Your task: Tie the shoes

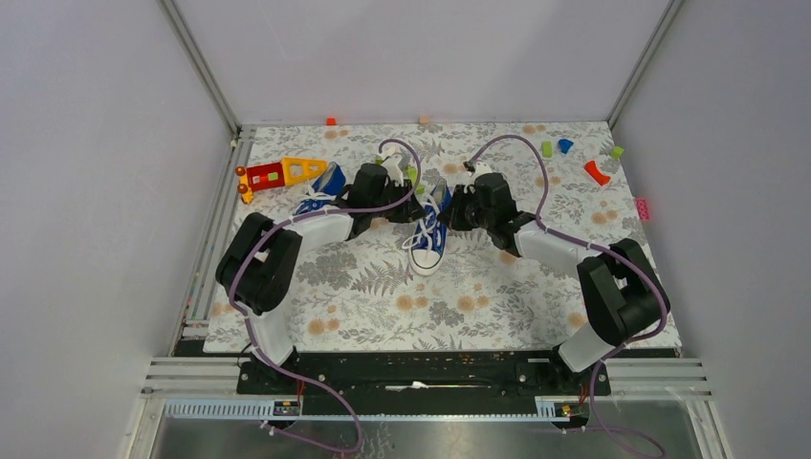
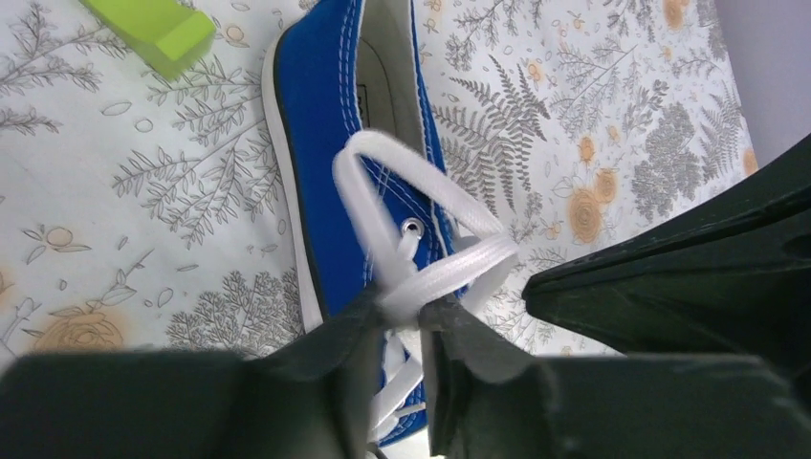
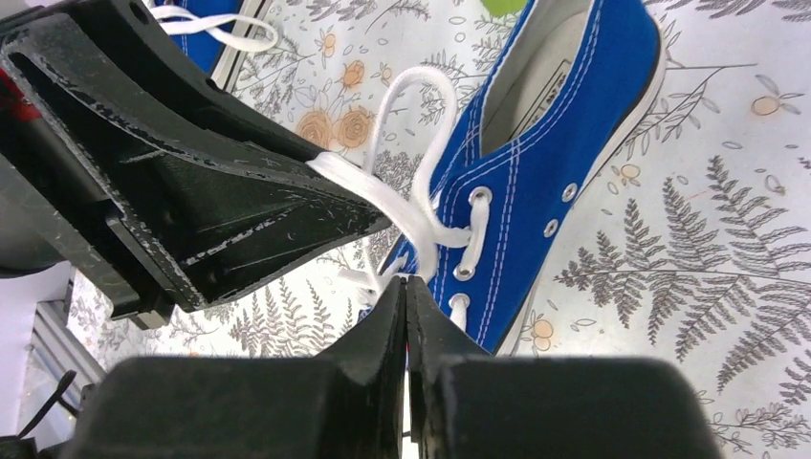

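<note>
One blue shoe (image 1: 430,239) lies mid-mat, toe toward me. The other shoe (image 1: 320,196) is half hidden under the left arm. My left gripper (image 1: 413,191) and right gripper (image 1: 449,206) meet over the middle shoe's laces. In the left wrist view the shoe (image 2: 325,143) has a white lace loop (image 2: 368,142) standing up. A doubled lace band sits pinched between the left gripper's (image 2: 421,311) tips. In the right wrist view the right gripper (image 3: 406,284) is shut where the loop (image 3: 421,76) crosses beside the shoe (image 3: 545,163). A strand runs into its tips.
A red-orange-yellow toy (image 1: 277,174) lies at the back left beside the second shoe. A green block (image 2: 158,29) sits just behind the middle shoe's heel. Small green (image 1: 547,148), blue (image 1: 565,145), red (image 1: 597,172) and pink (image 1: 642,207) pieces are scattered at the back right.
</note>
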Robot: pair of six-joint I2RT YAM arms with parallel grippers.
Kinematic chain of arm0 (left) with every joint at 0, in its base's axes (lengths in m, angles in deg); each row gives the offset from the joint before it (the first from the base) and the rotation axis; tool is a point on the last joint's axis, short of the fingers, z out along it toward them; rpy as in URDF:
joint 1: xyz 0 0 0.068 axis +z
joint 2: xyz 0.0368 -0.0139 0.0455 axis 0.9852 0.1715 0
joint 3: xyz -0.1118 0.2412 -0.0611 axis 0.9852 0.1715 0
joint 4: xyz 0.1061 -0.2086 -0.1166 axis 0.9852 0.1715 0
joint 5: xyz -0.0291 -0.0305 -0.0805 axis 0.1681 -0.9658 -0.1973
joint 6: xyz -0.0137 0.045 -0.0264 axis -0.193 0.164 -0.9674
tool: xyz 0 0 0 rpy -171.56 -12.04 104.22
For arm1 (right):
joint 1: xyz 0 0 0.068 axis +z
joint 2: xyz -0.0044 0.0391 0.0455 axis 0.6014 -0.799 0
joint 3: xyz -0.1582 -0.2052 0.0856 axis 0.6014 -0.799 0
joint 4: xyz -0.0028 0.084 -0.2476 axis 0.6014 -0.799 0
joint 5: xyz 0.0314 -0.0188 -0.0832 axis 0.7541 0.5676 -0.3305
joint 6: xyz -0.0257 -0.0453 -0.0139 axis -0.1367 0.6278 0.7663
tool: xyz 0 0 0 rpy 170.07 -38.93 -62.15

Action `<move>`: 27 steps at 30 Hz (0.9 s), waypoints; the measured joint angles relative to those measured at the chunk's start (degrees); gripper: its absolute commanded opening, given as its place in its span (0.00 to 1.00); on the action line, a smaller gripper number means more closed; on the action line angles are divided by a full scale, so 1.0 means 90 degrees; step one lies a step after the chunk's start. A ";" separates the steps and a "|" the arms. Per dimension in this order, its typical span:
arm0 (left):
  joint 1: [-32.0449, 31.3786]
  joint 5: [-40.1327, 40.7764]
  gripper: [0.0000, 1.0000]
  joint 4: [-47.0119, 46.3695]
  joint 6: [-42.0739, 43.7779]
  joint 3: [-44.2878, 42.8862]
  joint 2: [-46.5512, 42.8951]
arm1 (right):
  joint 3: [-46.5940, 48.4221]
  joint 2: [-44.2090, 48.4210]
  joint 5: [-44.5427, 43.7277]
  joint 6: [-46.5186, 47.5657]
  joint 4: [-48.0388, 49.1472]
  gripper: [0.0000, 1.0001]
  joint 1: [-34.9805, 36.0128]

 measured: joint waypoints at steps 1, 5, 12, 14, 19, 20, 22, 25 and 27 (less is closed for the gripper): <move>0.0000 0.0032 0.07 -0.0010 0.0036 0.0000 0.0002 | 0.0015 0.0000 -0.0049 0.0029 -0.0012 0.00 0.0000; 0.0000 0.0126 0.00 -0.0080 0.0231 0.0000 0.0002 | 0.0148 0.0007 -0.0267 0.0185 -0.0172 0.00 -0.0002; 0.0000 0.0143 0.00 -0.0070 0.0758 0.0073 -0.0095 | 0.0182 0.0381 -0.0442 0.0313 -0.0454 0.34 -0.0056; 0.0000 0.0129 0.00 -0.0058 0.0855 0.0202 -0.0272 | 0.0041 0.0561 -0.0352 0.0333 -0.0270 0.37 -0.0075; 0.0000 -0.0007 0.00 -0.0058 0.0894 0.0381 -0.0597 | -0.0576 0.0724 0.0192 0.0107 0.0384 0.40 -0.0078; 0.0000 -0.0044 0.00 -0.0058 0.0869 0.0427 -0.0648 | -0.0661 0.0680 0.0299 0.0027 0.0498 0.41 -0.0078; 0.0000 -0.0104 0.00 -0.0061 0.0818 0.0515 -0.0741 | -0.0782 0.0576 0.0444 -0.0131 0.0748 0.44 -0.0070; 0.0000 -0.0194 0.00 -0.0056 0.0702 0.0636 -0.0865 | -0.0959 0.0476 0.0559 -0.0342 0.1122 0.45 -0.0034; 0.0000 -0.0228 0.00 -0.0058 0.0651 0.0697 -0.0918 | -0.1003 0.0406 0.0610 -0.0447 0.1353 0.46 0.0007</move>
